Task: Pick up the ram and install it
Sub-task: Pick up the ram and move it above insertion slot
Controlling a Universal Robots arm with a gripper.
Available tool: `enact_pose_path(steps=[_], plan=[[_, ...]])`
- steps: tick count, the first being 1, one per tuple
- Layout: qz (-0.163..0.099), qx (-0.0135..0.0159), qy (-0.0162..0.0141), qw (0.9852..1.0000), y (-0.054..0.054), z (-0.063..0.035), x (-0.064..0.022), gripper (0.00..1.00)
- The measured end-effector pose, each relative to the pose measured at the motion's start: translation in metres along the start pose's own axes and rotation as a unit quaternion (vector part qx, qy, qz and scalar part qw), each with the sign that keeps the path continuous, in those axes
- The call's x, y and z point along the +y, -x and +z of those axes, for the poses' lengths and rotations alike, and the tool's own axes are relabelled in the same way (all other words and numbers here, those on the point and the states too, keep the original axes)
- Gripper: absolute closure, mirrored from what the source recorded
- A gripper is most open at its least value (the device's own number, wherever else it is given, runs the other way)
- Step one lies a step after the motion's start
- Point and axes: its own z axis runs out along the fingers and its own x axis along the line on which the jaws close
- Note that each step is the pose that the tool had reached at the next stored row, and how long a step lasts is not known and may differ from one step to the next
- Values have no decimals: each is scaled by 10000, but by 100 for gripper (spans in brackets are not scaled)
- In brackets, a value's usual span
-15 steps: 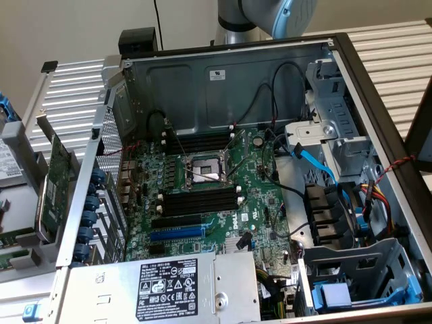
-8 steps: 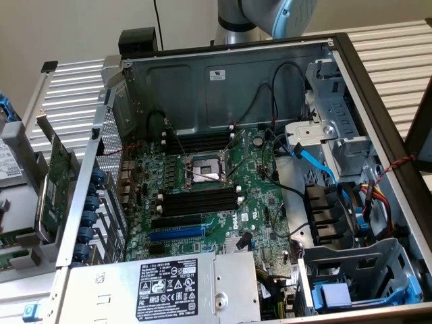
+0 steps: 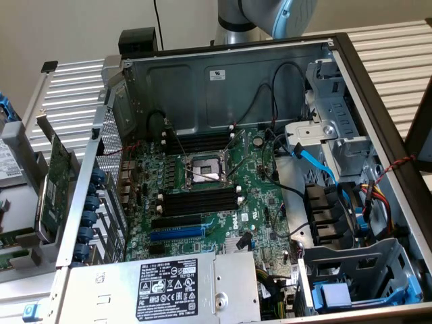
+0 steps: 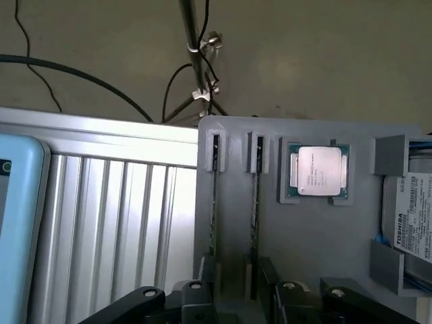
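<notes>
We see a spare stick [image 4: 214, 196], then the ram [image 4: 254, 202], both edge-on in the grey holder [image 4: 304, 236]. Its long axis runs straight ahead from our gripper [image 4: 239, 287], whose jaws stand wide by its near end, holding nothing.

wall [image 3: 74, 30]: was plain beige, bare | table [image 3: 71, 101]: was ribbed silver metal, slats caught bright, even light | beyond table edge: dull tan surface lay in softer light, black cables [image 4: 101, 88] trailed across it, thin metal stand [image 4: 194, 47] stood there
</notes>
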Motion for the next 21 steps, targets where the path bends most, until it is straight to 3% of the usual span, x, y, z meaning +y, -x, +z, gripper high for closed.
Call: enact_pose_path(steps=[4, 21], plan=[[57, 9, -52, 10000, -18, 47, 1, 61], [230, 11, -63, 9997, -102, 354, 9, 61]])
